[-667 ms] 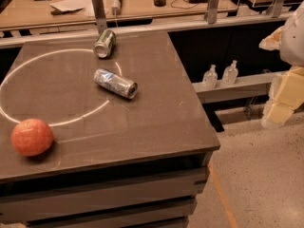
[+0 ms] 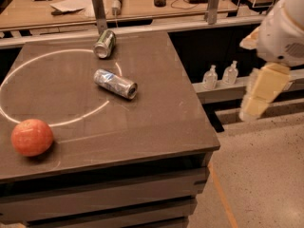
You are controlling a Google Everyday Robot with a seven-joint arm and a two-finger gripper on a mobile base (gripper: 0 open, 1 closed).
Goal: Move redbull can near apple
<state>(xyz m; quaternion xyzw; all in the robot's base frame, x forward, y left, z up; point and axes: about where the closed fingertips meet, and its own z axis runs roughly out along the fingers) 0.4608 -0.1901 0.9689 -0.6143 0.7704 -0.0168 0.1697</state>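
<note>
The redbull can (image 2: 115,83) lies on its side near the middle of the dark table (image 2: 156,113), silver and blue. The apple (image 2: 32,137) sits at the table's front left, well apart from the can. My gripper (image 2: 259,96) hangs at the right edge of the view, off the table's right side and above the floor, far from both things and holding nothing.
A green can with a silver top (image 2: 105,43) lies on its side at the table's back edge. A white circle (image 2: 61,56) is marked on the tabletop. Two small clear bottles (image 2: 220,75) stand on a low ledge to the right. A cluttered bench (image 2: 95,4) runs behind.
My arm and gripper have shifted left, slightly closer to the table. The cans and the apple have not moved.
</note>
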